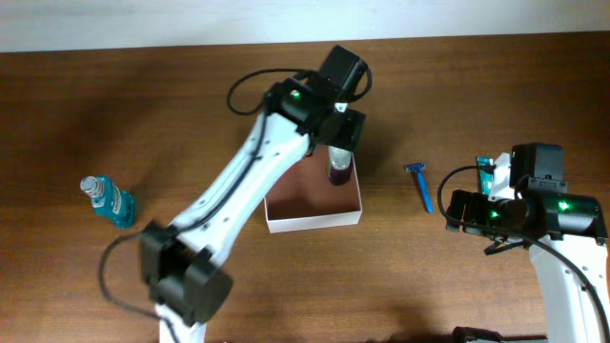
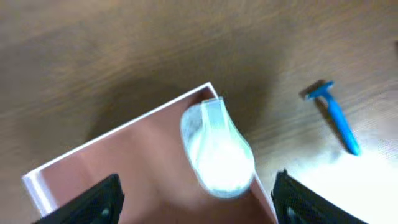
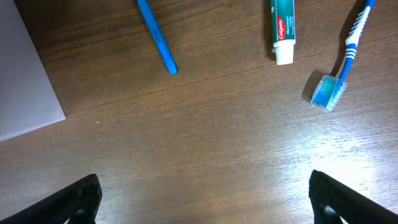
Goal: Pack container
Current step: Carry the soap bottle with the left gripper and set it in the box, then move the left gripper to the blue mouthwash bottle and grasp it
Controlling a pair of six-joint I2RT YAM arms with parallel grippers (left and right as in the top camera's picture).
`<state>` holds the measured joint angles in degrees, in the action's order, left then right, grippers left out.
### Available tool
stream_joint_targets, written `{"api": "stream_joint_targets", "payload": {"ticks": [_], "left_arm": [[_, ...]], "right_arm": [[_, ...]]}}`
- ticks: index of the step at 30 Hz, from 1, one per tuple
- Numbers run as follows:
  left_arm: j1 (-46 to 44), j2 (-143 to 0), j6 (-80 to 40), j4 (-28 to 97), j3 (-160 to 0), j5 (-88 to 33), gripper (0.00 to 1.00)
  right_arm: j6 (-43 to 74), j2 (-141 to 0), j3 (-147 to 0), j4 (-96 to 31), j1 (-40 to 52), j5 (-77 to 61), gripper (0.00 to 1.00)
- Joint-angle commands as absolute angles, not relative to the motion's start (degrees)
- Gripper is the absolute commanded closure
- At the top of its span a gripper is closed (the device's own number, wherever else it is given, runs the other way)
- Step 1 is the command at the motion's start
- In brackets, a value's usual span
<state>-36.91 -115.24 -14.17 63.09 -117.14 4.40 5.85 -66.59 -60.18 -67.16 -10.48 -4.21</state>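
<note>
The container [image 1: 315, 217] is a square shallow box with white walls and a reddish-brown inside, at the table's middle. A small bottle [image 1: 339, 170] with a pale cap stands in its far right corner. It also shows in the left wrist view [image 2: 217, 149], inside the container [image 2: 124, 162]. My left gripper [image 1: 341, 141] hovers over that corner, open [image 2: 202, 200], with the bottle free between and beyond its fingers. My right gripper [image 1: 481, 221] is open [image 3: 211, 199] over bare table, right of the container [image 3: 25, 81].
A blue razor [image 1: 419, 185] [image 2: 333, 115] [image 3: 155, 37] lies right of the container. A toothpaste tube [image 1: 486, 176] [image 3: 283, 31] and a blue toothbrush [image 3: 348, 50] lie by my right arm. A blue mouthwash bottle [image 1: 108, 200] lies far left.
</note>
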Motion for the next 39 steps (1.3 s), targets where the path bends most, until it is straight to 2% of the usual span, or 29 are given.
{"api": "stream_joint_targets", "payload": {"ticks": [1, 3, 9, 14, 21, 24, 31, 39], "left_arm": [[-35.24, -103.26, -17.56, 70.35, -119.33, 15.16, 0.05], [-31.66, -100.2, -19.84, 76.62, -119.31, 16.99, 0.02], [-10.15, -97.69, -21.37, 89.89, -119.22, 15.22, 0.01], [7.2, -97.69, -14.61, 91.88, -117.95, 9.8, 0.01], [20.1, -97.69, -8.34, 90.13, -110.8, 6.72, 0.01], [22.65, -97.69, -4.62, 85.97, -105.14, 1.76, 0.01], [23.07, -97.71, -0.32, 74.32, -90.24, 1.74, 0.01], [23.16, -97.73, 1.93, 67.02, -85.89, 2.83, 0.01]], "right_arm": [[6.07, -66.04, -61.08, -67.13, -10.96, -4.29, 0.01], [6.07, -66.04, -61.08, -67.11, -10.96, -4.29, 0.01], [6.07, -66.04, -61.08, -67.16, -10.96, -4.29, 0.01], [6.07, -66.04, -61.08, -67.13, -10.96, -4.29, 0.01], [6.07, -66.04, -61.08, -67.13, -10.96, -4.29, 0.01], [6.07, -66.04, -61.08, -67.11, -10.96, -4.29, 0.01], [6.07, -66.04, -61.08, -67.16, -10.96, -4.29, 0.01], [6.07, -66.04, -61.08, -67.33, -10.96, -4.29, 0.01]]}}
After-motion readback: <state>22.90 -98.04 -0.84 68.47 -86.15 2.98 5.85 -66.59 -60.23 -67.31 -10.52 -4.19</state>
